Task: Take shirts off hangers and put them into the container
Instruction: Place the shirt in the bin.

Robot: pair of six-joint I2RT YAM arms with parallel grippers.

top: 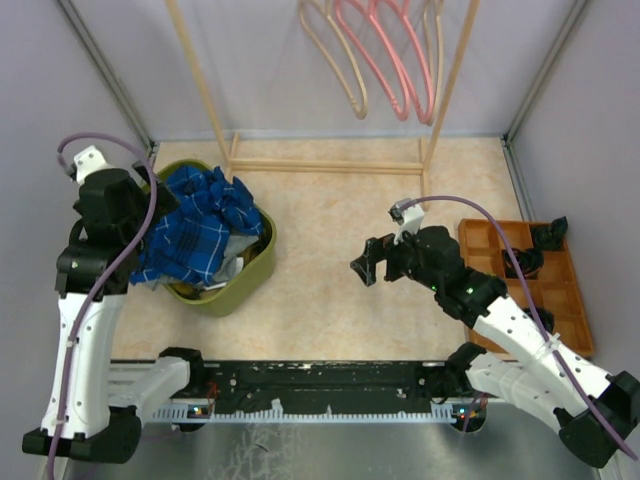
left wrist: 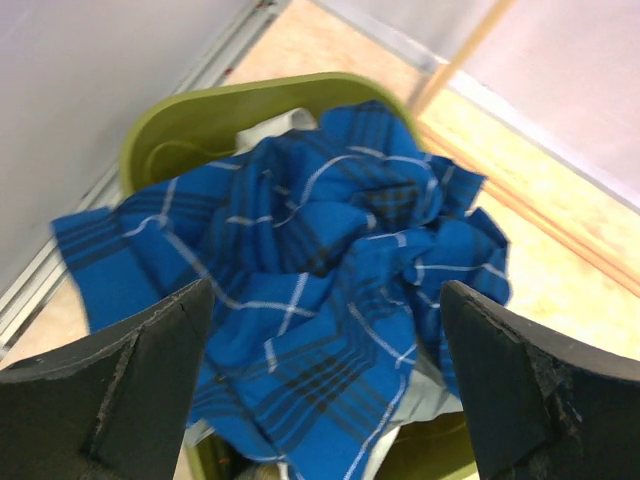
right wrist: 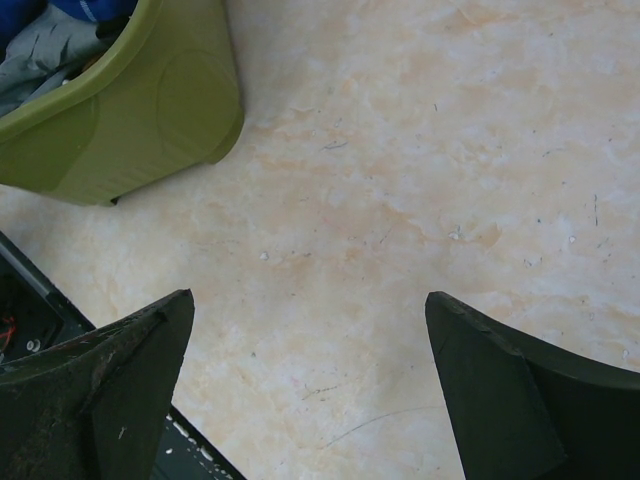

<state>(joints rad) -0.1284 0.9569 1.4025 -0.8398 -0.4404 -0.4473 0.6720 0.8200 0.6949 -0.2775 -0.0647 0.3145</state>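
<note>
A blue shirt with thin white check lines [top: 200,225] [left wrist: 320,290] lies heaped in the olive-green container [top: 258,265] [left wrist: 200,110] [right wrist: 130,110], one flap hanging over its near-left rim. Grey cloth [right wrist: 40,50] and a bit of white cloth [left wrist: 275,120] show beneath it. My left gripper [top: 150,195] [left wrist: 325,300] hovers over the heap, open, nothing between its fingers. My right gripper [top: 368,262] [right wrist: 310,310] hangs open over bare table right of the container. Bare pink hangers [top: 385,55] and pale wood-coloured hangers [top: 335,55] hang on the rack at the back.
The rack's straight wooden poles [top: 205,85] and base bars [top: 330,165] stand behind the container. An orange divided tray [top: 520,280] with black parts sits at the right. Grey walls close in left, right and back; a black rail [top: 320,385] runs along the near edge.
</note>
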